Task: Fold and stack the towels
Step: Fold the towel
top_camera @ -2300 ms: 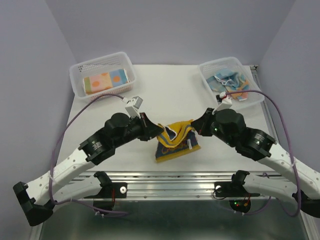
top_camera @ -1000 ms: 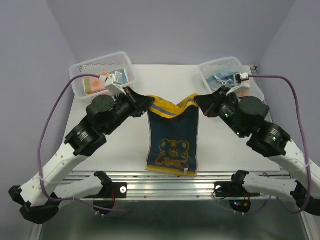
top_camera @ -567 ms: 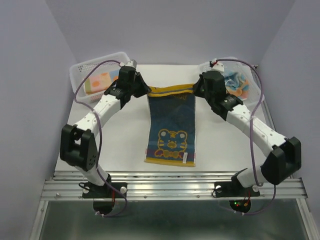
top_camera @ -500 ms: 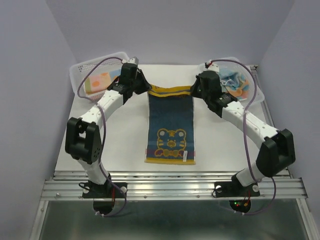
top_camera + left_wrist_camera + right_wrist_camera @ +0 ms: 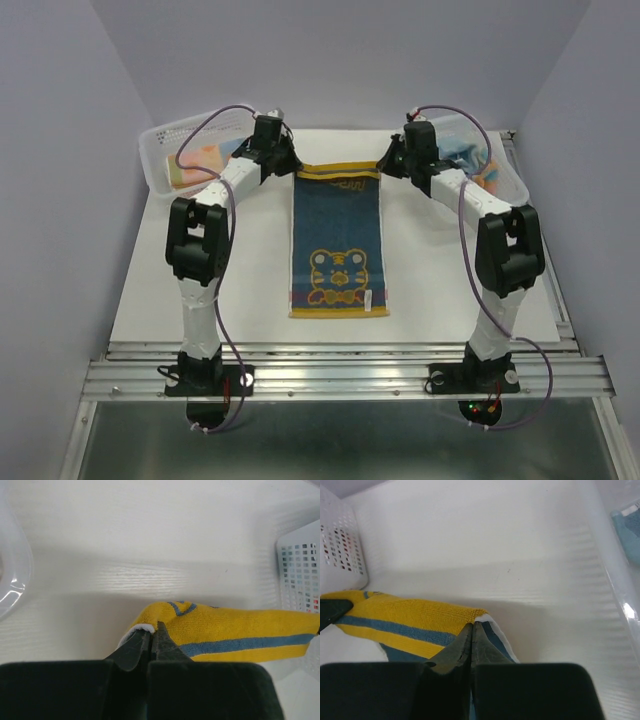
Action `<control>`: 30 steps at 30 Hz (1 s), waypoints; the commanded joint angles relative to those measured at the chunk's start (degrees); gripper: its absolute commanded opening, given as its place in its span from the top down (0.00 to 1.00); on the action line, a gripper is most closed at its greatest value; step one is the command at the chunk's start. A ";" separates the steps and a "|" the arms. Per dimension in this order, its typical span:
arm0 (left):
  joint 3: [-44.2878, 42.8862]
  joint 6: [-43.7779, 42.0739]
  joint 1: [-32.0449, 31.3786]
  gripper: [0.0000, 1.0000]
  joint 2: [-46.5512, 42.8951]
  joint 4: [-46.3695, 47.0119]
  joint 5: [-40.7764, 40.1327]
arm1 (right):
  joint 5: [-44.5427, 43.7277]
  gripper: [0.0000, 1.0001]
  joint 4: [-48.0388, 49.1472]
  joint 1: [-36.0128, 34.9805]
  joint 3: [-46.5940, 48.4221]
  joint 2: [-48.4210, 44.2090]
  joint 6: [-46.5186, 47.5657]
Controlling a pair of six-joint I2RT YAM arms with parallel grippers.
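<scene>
Towel [image 5: 338,235] | far corners pinched: left jaws, right jaws (far part lifted, near part flat on table [image 5: 200,285])

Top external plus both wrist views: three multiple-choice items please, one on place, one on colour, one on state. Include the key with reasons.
1. Where is the bear-print towel?
A) partly on the table between the left basket and the right basket
B) bundled inside a basket
C) draped over an arm

2. What colour is the towel's far band?
A) red
B) yellow with a blue stripe
C) plain white

3. What state are the left pincer and the right pincer in?
A) both open, clear of the cloth
B) one open, one shut
C) both shut on the towel's far corners

Key:
1 A: the top view shows it laid out lengthwise, its near part on the table.
2 B: both wrist views show yellow cloth with a blue stripe.
3 C: each wrist view shows closed tips pinching a corner.
</scene>
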State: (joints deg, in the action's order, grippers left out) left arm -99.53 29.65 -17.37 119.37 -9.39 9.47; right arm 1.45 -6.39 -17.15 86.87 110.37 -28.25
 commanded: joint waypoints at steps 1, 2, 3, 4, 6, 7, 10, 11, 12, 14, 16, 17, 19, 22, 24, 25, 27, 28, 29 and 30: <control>1.24 -0.91 0.67 1.00 -3.43 -0.02 0.45 | 4.70 0.99 -1.15 0.10 3.14 -1.29 -0.75; 2.83 -0.65 0.67 1.00 -4.31 0.33 0.63 | 6.00 0.99 -1.77 0.10 2.43 -1.82 -0.84; 4.59 -0.30 0.67 1.00 -5.45 0.77 0.72 | 6.80 0.99 -2.22 0.10 1.38 -2.52 -1.28; 6.43 0.49 0.67 1.00 -7.90 2.08 0.89 | 7.59 0.99 -2.92 0.10 0.33 -3.31 -2.15; 12.49 1.63 0.58 1.00 -10.46 4.01 1.42 | 11.10 0.99 -3.19 0.10 -3.89 -5.94 -3.99; 14.34 1.81 0.58 1.00 -11.61 4.55 1.42 | 12.16 0.99 -3.36 0.10 -5.29 -6.82 -4.44; 21.73 2.78 0.23 1.00 -15.91 6.13 1.77 | 16.03 0.99 -4.33 0.01 -11.01 -10.43 -6.29; 24.87 3.30 0.14 1.00 -17.66 6.40 1.95 | 16.73 0.99 -4.50 0.01 -12.50 -11.65 -6.81; 26.39 3.75 -0.04 1.00 -18.64 6.57 1.95 | 17.44 0.99 -4.51 0.01 -14.08 -12.80 -7.17; 30.94 4.62 -0.74 1.00 -21.36 7.80 2.21 | 18.50 0.99 -4.42 -0.17 -19.35 -16.57 -8.40; 33.86 5.15 -1.53 1.00 -24.26 8.77 2.22 | 18.06 0.99 -4.94 -0.34 -23.56 -20.43 -9.10; 36.57 5.50 -1.79 1.00 -25.32 8.95 2.04 | 17.88 0.99 -4.94 -0.52 -24.98 -21.67 -9.28; 39.31 6.82 -2.49 1.00 -28.03 9.12 1.95 | 17.53 0.99 -5.73 -1.22 -27.53 -24.92 -9.63; 44.23 8.23 -3.72 1.00 -30.94 10.26 1.52 | 17.44 0.99 -7.40 -2.28 -29.56 -27.92 -9.89; 47.30 8.93 -5.13 1.00 -33.93 10.18 0.81 | 17.62 0.99 -7.84 -2.71 -32.10 -30.98 -10.33; 48.45 9.63 -5.66 1.00 -34.99 10.18 0.11 | 17.88 0.99 -8.19 -3.06 -32.98 -32.05 -10.51; 51.70 11.83 -6.63 1.00 -38.32 10.00 -0.77 | 18.06 0.99 -8.46 -3.33 -35.62 -34.77 -11.04; 53.54 12.97 -7.32 1.00 -40.69 10.00 -1.56 | 17.97 0.99 -9.07 -3.59 -36.85 -36.17 -11.21; 53.56 13.24 -7.33 1.00 -41.75 9.83 -1.91 | 17.88 0.99 -9.42 -3.68 -36.86 -36.19 -11.39; 55.21 13.33 -7.94 1.00 -42.90 9.65 -2.61 | 17.62 0.99 -10.30 -3.94 -37.73 -37.58 -11.39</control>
State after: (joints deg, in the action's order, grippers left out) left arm -47.40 40.25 -24.08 82.52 -1.17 9.98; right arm 18.94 -14.74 -20.34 51.99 76.42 -38.70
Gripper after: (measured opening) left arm 0.044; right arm 0.013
